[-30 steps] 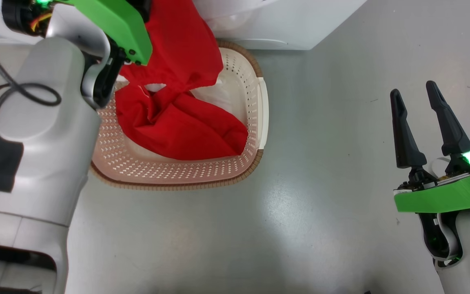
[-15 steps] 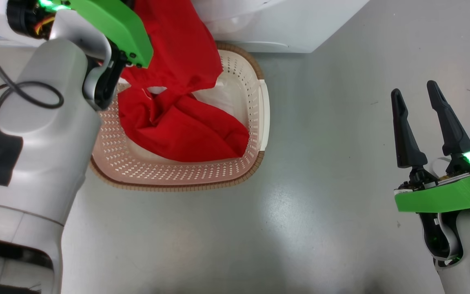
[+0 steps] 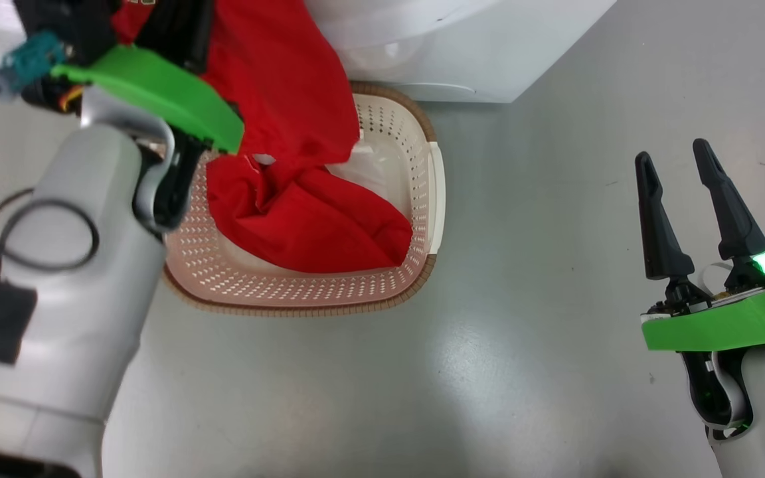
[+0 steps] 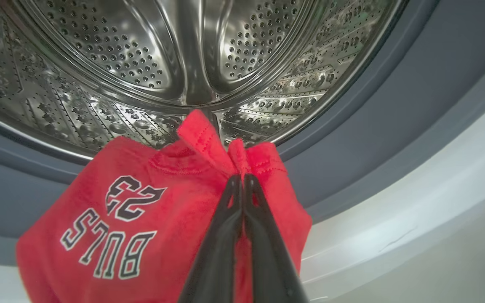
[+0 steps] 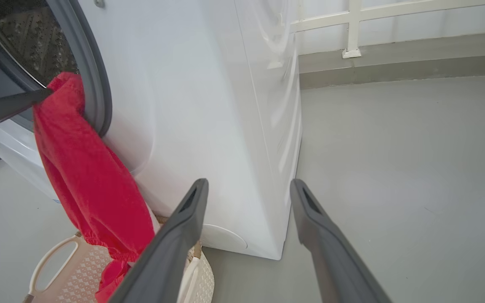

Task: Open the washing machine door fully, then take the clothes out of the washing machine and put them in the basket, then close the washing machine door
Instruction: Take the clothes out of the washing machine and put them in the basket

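The left tool point(image 4: 242, 180) is pinched shut on a fold of the bright red jersey cloth point(image 4: 112, 219), which bears "23" lettering. Its two dark fingers are pressed together with the hem caught between the tips, at the mouth of the big white front-loading washing machine point(image 5: 209, 105). Behind the grip lie the perforated steel drum point(image 4: 141, 63) and the grey-blue rubber gasket point(image 4: 373, 126).

From the grip the red cloth hangs down over the machine's front and trails into the small cream-white perforated plastic basket point(image 3: 329, 307) with a brown woven-look rim. The basket stands on the grey floor point(image 3: 522, 299) just in front of the machine, and the lower part of the cloth lies bunched in its bottom.

The right tool point(image 3: 671, 151) stands wide open with nothing between its fingers, well apart from the basket, above the floor.
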